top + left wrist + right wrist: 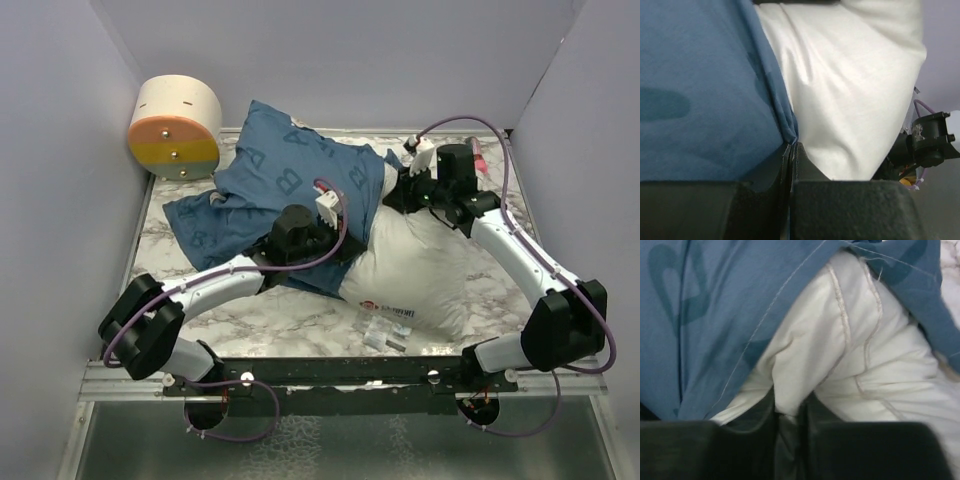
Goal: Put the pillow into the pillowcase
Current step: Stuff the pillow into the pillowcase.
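Small clear packets lie near the tabletop's near edge, just beside the pillow's labelled end. The pillow runs from there toward the far right corner, its far-left part covered by the pillowcase, which spreads toward the far left corner. The left gripper is pressed together on the pillowcase's hem where it meets the pillow. At the pillow's far end, the right gripper seems to pinch a fold of the white fabric, though the view is tight. A cream drum with orange and yellow bands sits at the far left corner.
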`<state>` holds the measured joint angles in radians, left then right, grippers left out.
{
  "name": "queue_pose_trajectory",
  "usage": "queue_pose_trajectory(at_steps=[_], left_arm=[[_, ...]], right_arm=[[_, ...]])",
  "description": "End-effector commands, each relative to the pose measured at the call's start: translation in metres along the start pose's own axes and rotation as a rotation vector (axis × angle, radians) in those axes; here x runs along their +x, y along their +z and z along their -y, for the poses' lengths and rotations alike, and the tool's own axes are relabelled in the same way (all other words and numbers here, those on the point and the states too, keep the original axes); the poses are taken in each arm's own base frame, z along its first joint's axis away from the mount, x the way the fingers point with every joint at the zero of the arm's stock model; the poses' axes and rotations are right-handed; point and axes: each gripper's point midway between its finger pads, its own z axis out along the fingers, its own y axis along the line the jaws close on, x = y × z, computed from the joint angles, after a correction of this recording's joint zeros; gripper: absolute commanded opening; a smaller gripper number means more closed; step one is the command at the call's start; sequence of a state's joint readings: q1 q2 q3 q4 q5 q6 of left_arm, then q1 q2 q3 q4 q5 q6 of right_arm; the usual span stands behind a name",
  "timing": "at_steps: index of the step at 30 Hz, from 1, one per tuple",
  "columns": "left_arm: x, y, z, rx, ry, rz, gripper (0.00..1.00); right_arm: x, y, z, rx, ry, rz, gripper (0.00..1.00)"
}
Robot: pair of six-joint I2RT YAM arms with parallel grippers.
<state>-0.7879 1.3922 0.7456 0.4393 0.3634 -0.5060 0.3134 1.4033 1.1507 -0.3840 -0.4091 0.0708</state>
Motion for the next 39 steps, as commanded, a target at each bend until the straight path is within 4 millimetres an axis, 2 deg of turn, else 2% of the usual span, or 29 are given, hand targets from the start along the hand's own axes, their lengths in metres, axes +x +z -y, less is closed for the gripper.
queue_pose_trajectory(at_steps=[1, 3, 5, 7, 10, 12, 14, 16, 17, 19, 20, 23, 25, 26, 28, 30, 32, 36, 39], left_arm=[[-0.019, 0.017, 0.008, -0.015, 0.059, -0.076, 0.0], [-0.051, 0.031, 0.021, 0.017, 0.102, -0.044, 0.0], [-0.086, 0.043, 0.034, 0.045, 0.149, -0.004, 0.0], [-0.123, 0.055, 0.047, 0.063, 0.203, 0.042, 0.0], [-0.168, 0.071, 0.057, 0.067, 0.277, 0.1, 0.0], [-0.189, 0.078, 0.06, 0.067, 0.317, 0.135, 0.0], [-0.197, 0.081, 0.058, 0.06, 0.358, 0.161, 0.0], [-0.186, 0.083, 0.048, 0.048, 0.385, 0.162, 0.0], [-0.171, 0.083, 0.04, 0.04, 0.389, 0.153, 0.0], [-0.141, 0.081, 0.024, 0.033, 0.38, 0.15, 0.0], [-0.11, 0.081, 0.009, 0.023, 0.353, 0.115, 0.0], [-0.056, 0.064, -0.007, 0.021, 0.272, 0.096, 0.0], [-0.026, 0.047, -0.013, 0.018, 0.205, 0.078, 0.07], [-0.014, 0.038, -0.015, 0.011, 0.179, 0.064, 0.14], [-0.002, 0.018, -0.018, -0.032, 0.134, 0.048, 0.33], [-0.004, -0.003, -0.014, -0.065, 0.113, 0.056, 0.52], [-0.013, -0.024, -0.001, -0.066, 0.106, 0.073, 0.6], [-0.041, -0.066, 0.034, -0.02, 0.063, 0.144, 0.66], [-0.082, -0.094, 0.051, -0.058, 0.06, 0.249, 0.7]], right_arm=[[-0.001, 0.0, -0.002, 0.033, 0.022, -0.015, 0.01], [-0.056, -0.023, 0.005, 0.132, -0.021, 0.148, 0.01], [-0.112, -0.056, 0.01, 0.225, -0.079, 0.325, 0.01], [-0.159, -0.09, 0.009, 0.285, -0.117, 0.477, 0.01], [-0.203, -0.13, 0.0, 0.316, -0.164, 0.671, 0.01], [-0.211, -0.148, -0.01, 0.298, -0.193, 0.762, 0.01], [-0.197, -0.154, -0.023, 0.243, -0.264, 0.82, 0.01], [-0.168, -0.149, -0.036, 0.161, -0.311, 0.864, 0.01], [-0.149, -0.142, -0.04, 0.123, -0.304, 0.846, 0.01], [-0.095, -0.114, -0.046, 0.016, -0.271, 0.734, 0.01], [-0.069, -0.103, -0.053, -0.055, -0.234, 0.698, 0.01], [0.01, -0.083, -0.07, -0.224, -0.094, 0.617, 0.01], [0.044, -0.08, -0.077, -0.277, -0.037, 0.585, 0.01], [0.059, -0.077, -0.078, -0.287, -0.022, 0.558, 0.01], [0.076, -0.072, -0.074, -0.27, 0.006, 0.507, 0.01], [0.084, -0.07, -0.072, -0.265, 0.019, 0.481, 0.01], [0.082, -0.07, -0.075, -0.278, 0.033, 0.486, 0.01], [0.078, -0.065, -0.071, -0.265, 0.044, 0.458, 0.01], [0.083, -0.06, -0.073, -0.282, 0.063, 0.435, 0.02]])
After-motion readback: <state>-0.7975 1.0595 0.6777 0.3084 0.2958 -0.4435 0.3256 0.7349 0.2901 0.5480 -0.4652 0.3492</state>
